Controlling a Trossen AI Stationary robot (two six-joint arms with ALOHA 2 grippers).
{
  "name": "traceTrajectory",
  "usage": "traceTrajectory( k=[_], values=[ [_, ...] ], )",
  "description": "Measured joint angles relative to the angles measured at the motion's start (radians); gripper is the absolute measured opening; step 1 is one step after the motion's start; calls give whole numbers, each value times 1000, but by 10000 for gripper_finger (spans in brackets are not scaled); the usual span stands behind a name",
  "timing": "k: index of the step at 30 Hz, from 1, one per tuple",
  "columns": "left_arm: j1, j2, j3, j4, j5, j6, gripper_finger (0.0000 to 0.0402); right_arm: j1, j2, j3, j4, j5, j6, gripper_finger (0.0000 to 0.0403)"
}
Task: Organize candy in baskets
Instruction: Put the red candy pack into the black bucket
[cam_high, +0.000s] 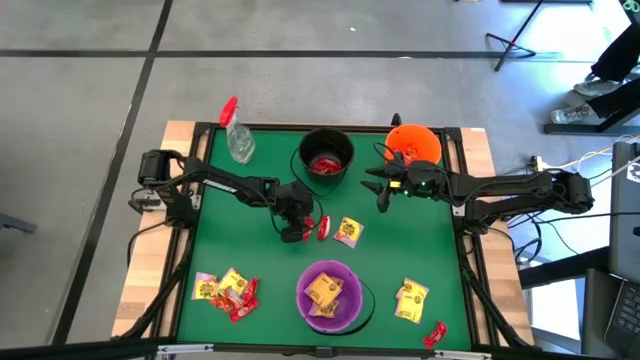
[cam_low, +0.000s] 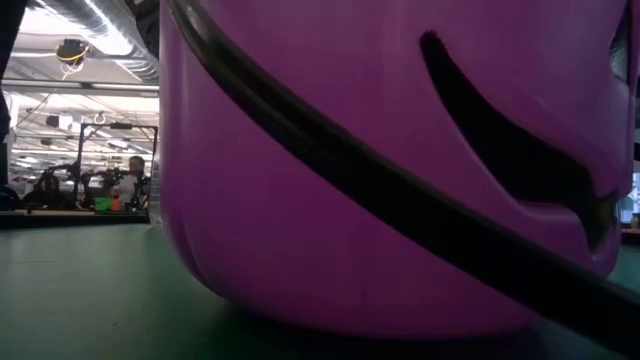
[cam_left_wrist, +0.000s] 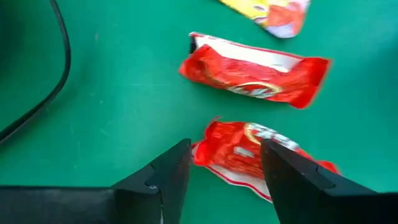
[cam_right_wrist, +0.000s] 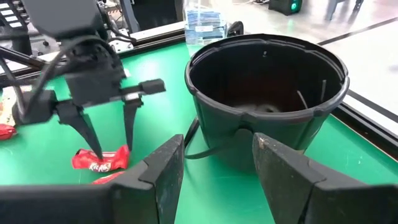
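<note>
Jaws spread on the left gripper (cam_high: 293, 236) at frame centre, straddling a red packet (cam_left_wrist: 239, 152) on the table, not gripping it. Loose candy (cam_high: 226, 290) waits lower left; black bucket (cam_high: 326, 155) and purple bucket (cam_high: 329, 295) are part-filled. Right gripper (cam_high: 378, 186), open and empty, hovers by the orange bucket (cam_high: 415, 144).

the purple bucket (cam_low: 400, 160) filled nearly the whole low view, hiding both arms and the other buckets. in the left wrist view a yellow packet (cam_left_wrist: 273, 9) was cut off by the edge, and the nearer red packet (cam_left_wrist: 239, 152) lay partly behind a finger (cam_left_wrist: 292, 180).
</note>
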Motion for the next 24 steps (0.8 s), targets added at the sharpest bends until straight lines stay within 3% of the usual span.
traceTrajectory(
  k=[5,14,24],
  values=[
    [0,34,0,23,-4,4,140,0,0,0,-4,0,4,188],
    [9,35,0,23,-15,3,12,0,0,0,-5,0,4,188],
    [20,-33,37,-32,-38,-19,16,0,0,0,-9,-1,3,188]
  ],
)
